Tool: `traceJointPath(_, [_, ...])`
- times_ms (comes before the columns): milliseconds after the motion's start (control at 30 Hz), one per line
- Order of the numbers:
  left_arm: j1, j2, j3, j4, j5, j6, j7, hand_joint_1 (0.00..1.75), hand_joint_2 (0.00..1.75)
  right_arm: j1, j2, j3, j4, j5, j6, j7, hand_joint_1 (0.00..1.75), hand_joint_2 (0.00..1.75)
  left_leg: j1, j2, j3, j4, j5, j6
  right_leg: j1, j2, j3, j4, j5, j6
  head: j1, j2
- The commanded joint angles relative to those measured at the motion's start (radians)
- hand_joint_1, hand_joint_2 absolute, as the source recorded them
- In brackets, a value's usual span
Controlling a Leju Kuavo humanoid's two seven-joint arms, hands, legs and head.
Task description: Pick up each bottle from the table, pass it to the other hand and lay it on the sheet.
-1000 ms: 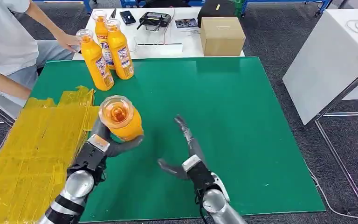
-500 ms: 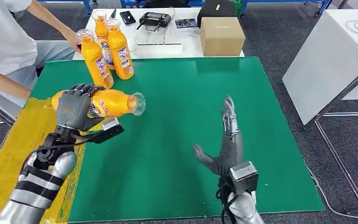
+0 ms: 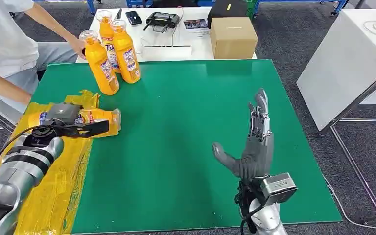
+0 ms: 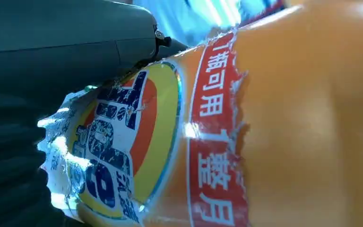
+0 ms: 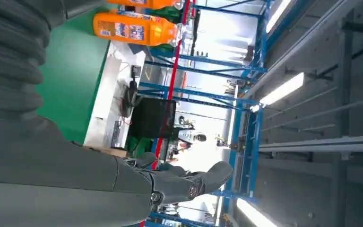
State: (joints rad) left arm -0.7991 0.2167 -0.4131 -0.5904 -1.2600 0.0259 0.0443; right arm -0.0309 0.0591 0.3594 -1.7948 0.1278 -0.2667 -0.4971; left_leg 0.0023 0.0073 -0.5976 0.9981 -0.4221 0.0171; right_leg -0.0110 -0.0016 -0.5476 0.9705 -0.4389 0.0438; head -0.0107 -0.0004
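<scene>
Lowering: left robot hand (image 3: pixel 63 115) w/ glossy orange bottle (image 3: pixel 100 119) onto crinkly sheet (image 3: pixel 44 161).

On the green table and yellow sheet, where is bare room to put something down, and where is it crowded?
Bare: the green table between the left hand and right hand, and the near sheet. Crowded: the far left corner, with standing bottles, and the far sheet, where the left hand holds a bottle.

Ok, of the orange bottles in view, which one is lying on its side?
The bottle in the left hand: that bottle is held sideways above the yellow sheet, cap toward the green mat. The three other bottles stand upright at the table's far left corner.
</scene>
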Motion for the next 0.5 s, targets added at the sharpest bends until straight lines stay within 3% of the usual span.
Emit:
traceJointPath(33, [-0.073, -0.006, -0.014, 0.259, 0.050, -0.053, -0.003, 1.75, 1.75, -0.063, -0.020, 0.019, 0.049, -0.002, -0.004, 0.005, 0.00, 1.75, 0.002, 0.000, 0.003, 0.001, -0.001, -0.001, 0.002, 0.001, 0.003, 0.000, -0.001, -0.001, 0.000, 0.000])
traceJointPath(433, [-0.042, -0.017, 0.015, 0.250, 0.079, -0.025, -0.008, 1.75, 1.75, -0.068, -0.024, 0.026, 0.058, -0.007, 0.008, 0.012, 0.00, 1.75, 0.001, 0.000, 0.001, 0.000, -0.001, 0.000, 0.001, 0.001, 0.002, -0.001, 0.000, -0.001, 0.000, 0.000])
traceJointPath(467, [-0.029, -0.024, 0.022, 0.250, 0.087, -0.013, -0.007, 1.36, 1.75, -0.070, -0.024, 0.029, 0.060, -0.006, 0.011, 0.013, 0.00, 1.75, 0.002, 0.000, 0.003, 0.000, -0.002, -0.001, 0.002, 0.001, 0.004, -0.001, -0.001, -0.001, 0.000, 0.000])
traceJointPath(500, [-0.020, -0.030, 0.025, 0.252, 0.089, -0.009, -0.007, 0.70, 1.75, -0.074, -0.025, 0.032, 0.064, -0.005, 0.013, 0.015, 0.00, 1.75, 0.001, 0.000, 0.003, -0.001, -0.001, -0.001, 0.001, 0.001, 0.004, -0.001, 0.000, -0.001, 0.000, 0.000])
